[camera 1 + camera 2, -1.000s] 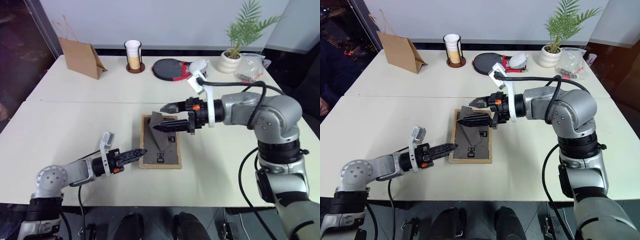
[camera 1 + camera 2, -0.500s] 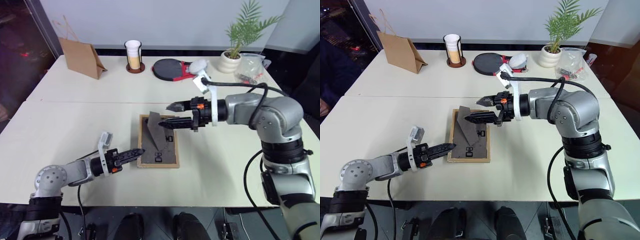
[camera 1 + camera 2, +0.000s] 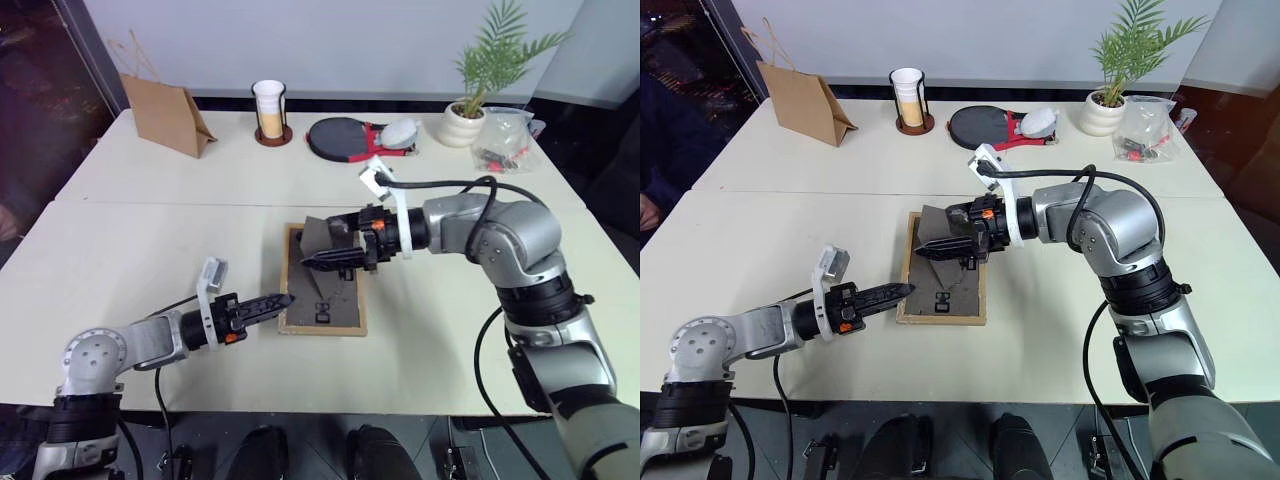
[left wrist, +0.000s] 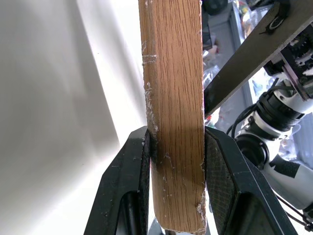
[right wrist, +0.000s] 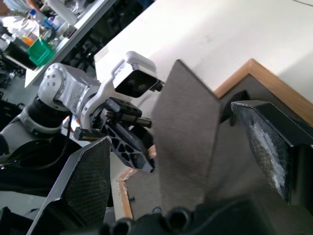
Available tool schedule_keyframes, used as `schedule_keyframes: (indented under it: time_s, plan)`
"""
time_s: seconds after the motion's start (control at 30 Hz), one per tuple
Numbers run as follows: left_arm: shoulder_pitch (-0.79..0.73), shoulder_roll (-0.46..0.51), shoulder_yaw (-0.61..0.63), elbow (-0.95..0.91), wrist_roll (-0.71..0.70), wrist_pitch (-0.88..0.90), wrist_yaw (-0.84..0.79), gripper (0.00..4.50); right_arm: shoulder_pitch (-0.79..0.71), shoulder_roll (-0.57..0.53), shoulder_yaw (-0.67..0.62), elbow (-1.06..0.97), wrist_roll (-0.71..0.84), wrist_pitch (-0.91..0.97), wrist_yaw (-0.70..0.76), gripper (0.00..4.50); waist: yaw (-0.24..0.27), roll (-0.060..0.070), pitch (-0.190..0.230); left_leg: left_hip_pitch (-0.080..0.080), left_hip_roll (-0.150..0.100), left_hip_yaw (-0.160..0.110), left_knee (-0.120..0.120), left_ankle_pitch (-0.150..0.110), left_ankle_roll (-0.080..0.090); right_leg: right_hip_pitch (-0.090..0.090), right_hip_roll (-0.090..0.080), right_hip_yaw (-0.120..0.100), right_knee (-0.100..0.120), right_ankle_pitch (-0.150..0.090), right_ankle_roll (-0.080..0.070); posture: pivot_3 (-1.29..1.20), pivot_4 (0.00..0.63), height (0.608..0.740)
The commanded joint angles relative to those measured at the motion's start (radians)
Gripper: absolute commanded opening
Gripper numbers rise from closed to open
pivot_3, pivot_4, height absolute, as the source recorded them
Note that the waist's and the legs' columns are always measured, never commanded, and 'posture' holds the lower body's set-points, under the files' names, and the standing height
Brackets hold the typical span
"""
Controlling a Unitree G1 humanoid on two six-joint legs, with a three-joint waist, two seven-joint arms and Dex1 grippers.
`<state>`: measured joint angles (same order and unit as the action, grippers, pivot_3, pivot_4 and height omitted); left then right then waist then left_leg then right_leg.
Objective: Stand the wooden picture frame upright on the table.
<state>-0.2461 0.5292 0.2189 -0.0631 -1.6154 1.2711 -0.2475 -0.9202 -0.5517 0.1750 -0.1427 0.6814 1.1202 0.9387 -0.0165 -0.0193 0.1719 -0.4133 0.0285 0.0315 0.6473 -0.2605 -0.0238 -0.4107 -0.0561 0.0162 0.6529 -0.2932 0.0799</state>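
The wooden picture frame is held back-up above the table. The left gripper pinches its left edge; the right gripper straddles the fold-out stand, jaws spread.

The wooden picture frame is held face down over the middle of the table. From it, a paper bag stands at ten o'clock, a cup in a holder at eleven, a round paddle at twelve, a potted plant at one.
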Motion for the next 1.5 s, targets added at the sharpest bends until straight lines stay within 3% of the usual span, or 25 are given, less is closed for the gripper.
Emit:
schedule_keyframes:
  time_s: [0.03,0.27,0.4,0.5,0.6,0.73,0.83,0.9,0.97,1.1,1.3,1.5]
  plan:
    - [-0.012,-0.007,0.014,-0.021,-0.062,-0.032,0.035,1.0,-0.012,-0.023,-0.071,-0.088,0.054,0.039,-0.012,4.46,0.0,0.0,0.0,0.0,0.0,0.0,0.0,0.0,0.0,0.0,0.0,0.0,0.0,0.0,0.0,0.0,0.15,0.74]
    - [-0.041,-0.019,-0.004,0.028,-0.042,-0.044,0.055,1.0,0.011,-0.055,-0.162,-0.181,0.133,0.129,-0.072,4.46,0.0,0.0,0.0,0.0,0.0,0.0,0.0,0.0,0.0,0.0,0.0,0.0,0.0,0.0,0.0,0.0,0.15,0.74]
    - [-0.052,-0.014,-0.008,0.032,-0.035,-0.039,0.042,1.0,0.04,-0.098,-0.175,-0.174,0.115,0.118,-0.089,4.46,0.0,0.0,0.0,0.0,0.0,0.0,0.0,0.0,0.0,0.0,0.0,0.0,0.0,0.0,0.0,0.0,0.15,0.74]
    - [-0.053,-0.004,-0.009,0.018,-0.037,-0.031,0.024,1.0,0.094,-0.181,-0.127,-0.152,0.004,0.005,-0.083,4.46,0.002,0.0,0.0,0.0,-0.001,0.0,0.0,0.0,0.0,0.0,0.0,0.0,-0.001,0.0,0.0,0.0,0.15,0.74]
    - [-0.047,0.008,-0.008,0.005,-0.046,-0.025,0.011,1.0,0.148,-0.263,-0.061,-0.116,-0.171,-0.226,-0.068,4.46,0.003,0.0,0.0,0.0,-0.001,0.0,0.0,0.0,0.0,0.001,0.0,0.0,-0.002,0.0,-0.001,0.0,0.15,0.74]
    - [-0.041,0.024,-0.004,0.004,-0.056,-0.024,-0.003,1.0,0.219,-0.34,0.003,-0.034,-0.455,-0.729,-0.04,4.46,0.002,0.0,0.0,0.0,-0.002,0.001,0.0,0.0,0.001,0.001,0.0,0.0,-0.003,0.0,0.0,0.0,0.15,0.74]
    - [-0.043,0.029,0.002,0.008,-0.08,-0.023,-0.004,1.0,0.263,-0.333,0.012,0.078,-0.635,-1.261,-0.085,4.46,0.001,0.0,0.0,0.0,0.0,0.001,0.001,0.0,0.001,0.001,0.004,0.001,-0.003,0.0,0.001,0.0,0.15,0.74]
    - [-0.042,0.027,0.004,0.012,-0.11,-0.025,0.002,1.0,0.259,-0.317,0.043,0.19,-0.848,-1.638,-0.251,4.46,0.0,0.0,0.0,0.0,0.001,0.002,0.002,0.0,0.001,0.001,0.008,0.002,-0.003,0.0,0.001,0.0,0.15,0.74]
    - [-0.04,0.027,0.001,0.019,-0.127,-0.026,0.006,1.0,0.232,-0.305,0.074,0.297,-1.072,-1.9,-0.435,4.46,-0.002,0.0,0.0,0.001,0.002,0.002,0.002,0.0,0.0,0.001,0.009,0.002,-0.002,0.0,0.002,0.0,0.15,0.74]
    - [-0.037,0.031,-0.008,0.028,-0.158,-0.028,0.014,1.0,0.161,-0.255,0.104,0.467,-1.351,-2.152,-0.711,4.46,-0.003,0.0,0.0,0.003,0.002,0.004,0.002,0.005,-0.009,0.002,0.01,0.005,0.001,0.0,0.002,0.0,0.15,0.74]
    - [-0.038,0.041,-0.021,0.023,-0.202,-0.036,0.04,1.0,0.042,-0.209,0.189,0.631,-1.693,-2.244,-1.09,4.46,-0.001,0.0,0.0,0.004,0.003,0.004,0.002,0.007,-0.011,0.002,0.01,0.006,0.002,0.0,0.001,0.0,0.15,0.74]
    - [-0.01,0.054,-0.04,-0.012,-0.233,-0.05,0.067,1.0,-0.067,-0.189,0.307,0.769,-1.869,-2.217,-1.344,4.46,-0.001,0.0,0.0,0.004,0.003,0.004,0.002,0.007,-0.012,0.002,0.009,0.006,0.003,0.0,0.001,0.0,0.15,0.74]
